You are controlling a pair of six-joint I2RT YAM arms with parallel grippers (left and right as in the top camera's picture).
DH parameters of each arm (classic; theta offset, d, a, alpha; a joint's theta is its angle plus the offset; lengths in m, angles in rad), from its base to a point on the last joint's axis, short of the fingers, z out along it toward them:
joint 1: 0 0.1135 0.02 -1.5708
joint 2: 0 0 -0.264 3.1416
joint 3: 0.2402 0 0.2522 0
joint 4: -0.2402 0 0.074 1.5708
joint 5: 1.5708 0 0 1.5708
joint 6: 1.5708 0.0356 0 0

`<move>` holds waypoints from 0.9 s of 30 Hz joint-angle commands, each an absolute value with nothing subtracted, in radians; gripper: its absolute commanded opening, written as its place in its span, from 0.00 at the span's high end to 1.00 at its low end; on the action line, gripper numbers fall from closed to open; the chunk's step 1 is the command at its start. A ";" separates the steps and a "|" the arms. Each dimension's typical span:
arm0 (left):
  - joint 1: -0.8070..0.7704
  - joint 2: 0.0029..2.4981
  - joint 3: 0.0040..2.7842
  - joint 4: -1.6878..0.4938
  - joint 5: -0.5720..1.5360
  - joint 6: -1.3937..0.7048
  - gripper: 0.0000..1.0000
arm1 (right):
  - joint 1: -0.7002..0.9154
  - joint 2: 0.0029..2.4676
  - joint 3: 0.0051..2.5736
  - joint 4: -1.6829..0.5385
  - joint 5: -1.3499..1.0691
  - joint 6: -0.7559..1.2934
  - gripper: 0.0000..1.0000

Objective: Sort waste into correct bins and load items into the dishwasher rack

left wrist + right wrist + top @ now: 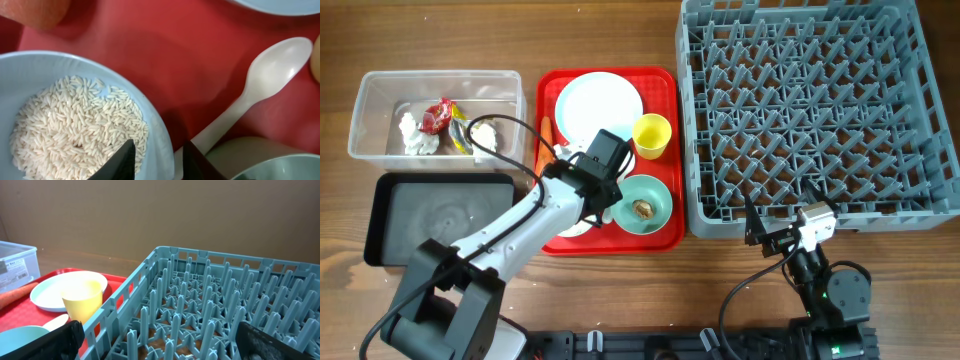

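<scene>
**Left end effector** (160, 147): the jaws are narrowed and straddle the rim of the rice bowl (155, 117), one finger inside and one outside. Whether the pads already clamp the rim cannot be told.

**Right end effector** (160, 330): it is spread fully and holds nothing, parked at the near edge of the dishwasher rack (692, 120).

**Location of work items:** the bowl stands on the red tray (150, 50) and is full of white rice (75, 125). The white spoon (270, 70) lies just beside it, its handle running under the outer finger.

**Hazards**
- A one-sided rim grip probably lets the loaded bowl pivot on lifting, and rice then spills onto the tray or tabletop (620, 30).
- Closing may trap the spoon handle against the rim and drag it along.
- A tilt before the bowl reaches the clear tub (380, 90) or black tray (440, 215) scatters grains.
</scene>
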State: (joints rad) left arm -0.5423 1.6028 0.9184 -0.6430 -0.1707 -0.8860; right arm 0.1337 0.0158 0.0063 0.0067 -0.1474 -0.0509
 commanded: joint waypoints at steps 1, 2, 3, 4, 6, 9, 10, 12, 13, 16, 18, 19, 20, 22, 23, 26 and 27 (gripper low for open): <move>-0.537 1.605 0.902 -0.638 -0.155 -0.907 0.72 | 0.129 0.011 0.005 0.010 -0.133 -0.060 0.00; -0.537 1.605 0.902 -0.638 -0.145 -0.907 0.73 | 0.129 0.011 0.005 0.010 -0.133 -0.060 0.00; -0.537 1.605 0.902 -0.640 -0.137 -0.907 0.73 | 0.129 0.011 0.005 0.010 -0.133 -0.060 0.00; -0.537 1.605 0.902 -0.640 -0.135 -0.906 0.73 | 0.129 0.011 0.005 0.010 -0.133 -0.060 0.00; -0.537 1.605 0.902 -0.640 -0.135 -0.906 0.73 | 0.129 0.011 0.005 0.010 -0.133 -0.060 0.01; -0.538 1.605 0.901 -0.643 -0.131 -0.906 0.74 | 0.129 0.011 0.005 0.010 -0.133 -0.060 0.00; -0.538 1.605 0.901 -0.645 -0.131 -0.906 0.74 | 0.129 0.011 0.005 0.010 -0.133 -0.060 0.00; -0.538 1.605 0.901 -0.646 -0.131 -0.906 0.75 | 0.129 0.011 0.005 0.010 -0.133 -0.060 0.00; -0.538 1.605 0.901 -0.646 -0.131 -0.906 0.75 | 0.129 0.011 0.005 0.010 -0.133 -0.060 0.00; -0.538 1.605 0.901 -0.646 -0.131 -0.906 0.78 | 0.129 0.011 0.005 0.010 -0.133 -0.060 0.00; -0.538 1.605 0.901 -0.646 -0.131 -0.905 0.80 | 0.129 0.011 0.005 0.010 -0.133 -0.060 0.00; -0.538 1.605 0.901 -0.646 -0.131 -0.905 0.83 | 0.129 0.011 0.005 0.010 -0.133 -0.060 0.00; -0.538 1.605 0.901 -0.647 -0.131 -0.905 0.83 | 0.129 0.011 0.005 0.010 -0.133 -0.060 0.00; -0.538 1.605 0.901 -0.647 -0.131 -0.905 0.83 | 0.129 0.011 0.005 0.010 -0.133 -0.060 0.00; -0.538 1.605 0.901 -0.648 -0.131 -0.905 0.83 | 0.129 0.011 0.005 0.010 -0.133 -0.060 0.00; -0.538 1.605 0.901 -0.659 -0.131 -0.905 0.78 | 0.129 0.011 0.005 0.010 -0.133 -0.060 0.00; -0.538 1.605 0.901 -0.664 -0.131 -0.905 0.76 | 0.129 0.011 0.005 0.010 -0.133 -0.060 0.00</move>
